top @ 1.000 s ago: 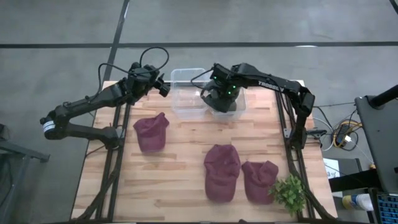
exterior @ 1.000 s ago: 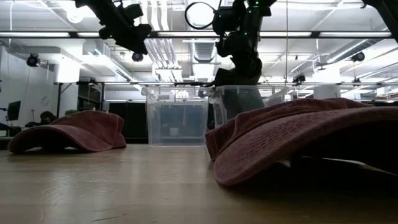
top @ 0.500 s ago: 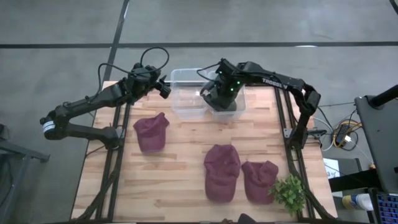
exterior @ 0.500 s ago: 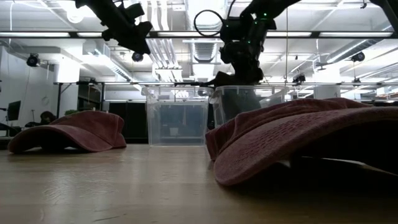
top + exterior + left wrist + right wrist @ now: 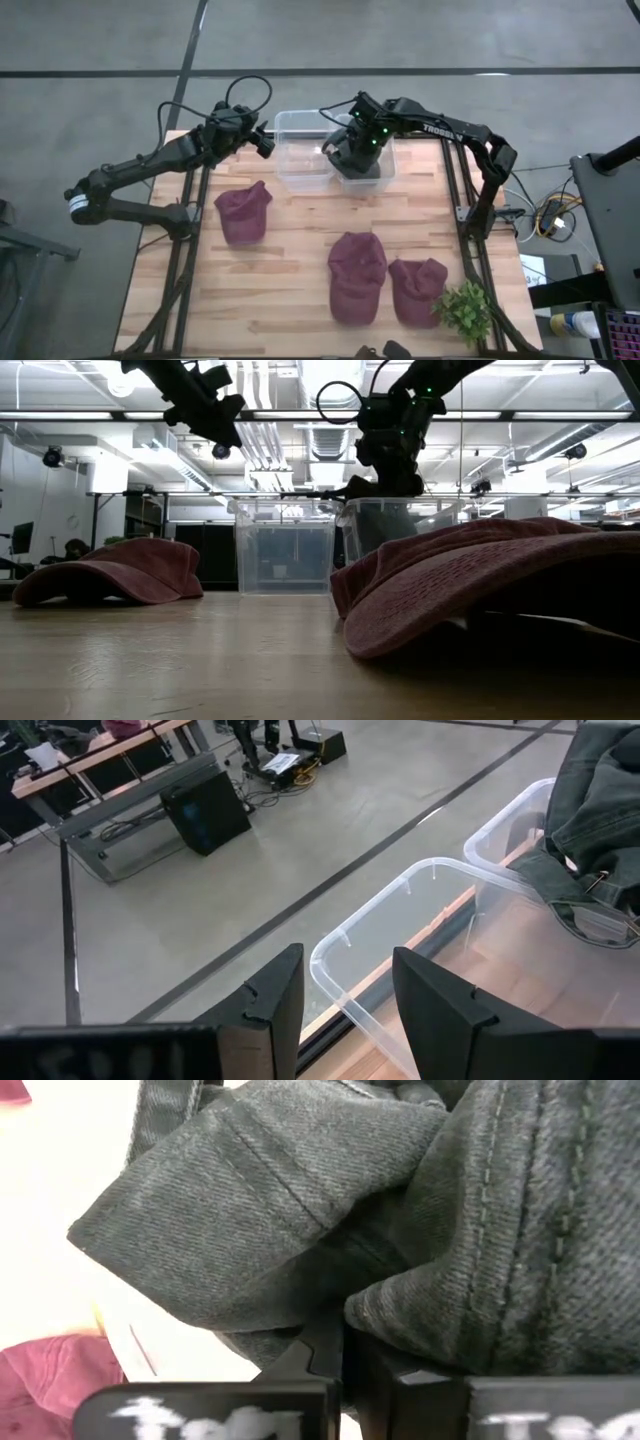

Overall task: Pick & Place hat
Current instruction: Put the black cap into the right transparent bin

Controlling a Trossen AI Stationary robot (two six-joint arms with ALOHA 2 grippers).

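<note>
The right gripper (image 5: 352,160) points down at the table's far edge, fingers pinched together, while the left gripper (image 5: 262,141) hangs nearby, fingers parted.

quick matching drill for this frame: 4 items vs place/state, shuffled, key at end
1. dark grey hat
2. left gripper
3. left bin
4. small plant

a. clear, nothing in it
b. table's near right corner
c. clamped in the right gripper, over the right bin
d. open, raised by the left bin

Pairs: 1-c, 2-d, 3-a, 4-b
</note>
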